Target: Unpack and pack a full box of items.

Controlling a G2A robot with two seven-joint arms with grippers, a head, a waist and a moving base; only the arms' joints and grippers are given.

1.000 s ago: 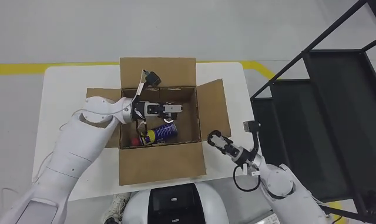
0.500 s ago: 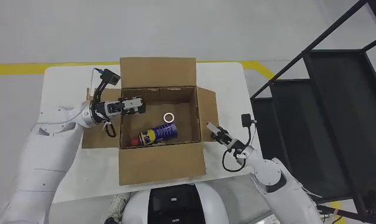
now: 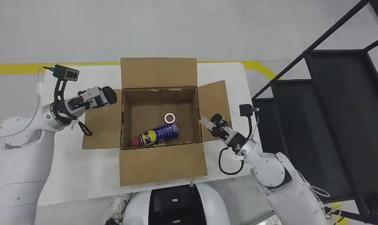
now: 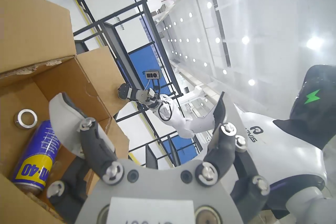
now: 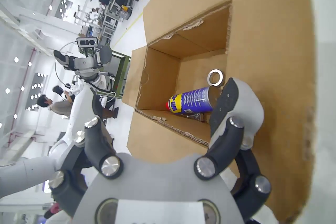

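An open cardboard box (image 3: 158, 71) stands in the middle of the white table (image 3: 231, 78). On its floor lie a blue spray can (image 3: 158, 134) with a red cap and a small metal ring (image 3: 170, 117). My left gripper (image 3: 107, 96) hangs open and empty over the box's left flap, outside the box. From its wrist I see the can (image 4: 35, 156) and the ring (image 4: 25, 118) past its fingers. My right gripper (image 3: 211, 123) is open at the inner edge of the right flap, with the can (image 5: 191, 101) and the ring (image 5: 215, 77) beyond it.
All the flaps of the box are folded outward; the near flap (image 3: 162, 163) covers the table's front. A black metal stair frame (image 3: 331, 107) stands close to the table's right side. A small metal piece (image 5: 195, 116) lies beside the can.
My left gripper has pulled out of the box and moved left over the left flap. My right gripper has moved up to the right flap, which rose and then fell back outward.
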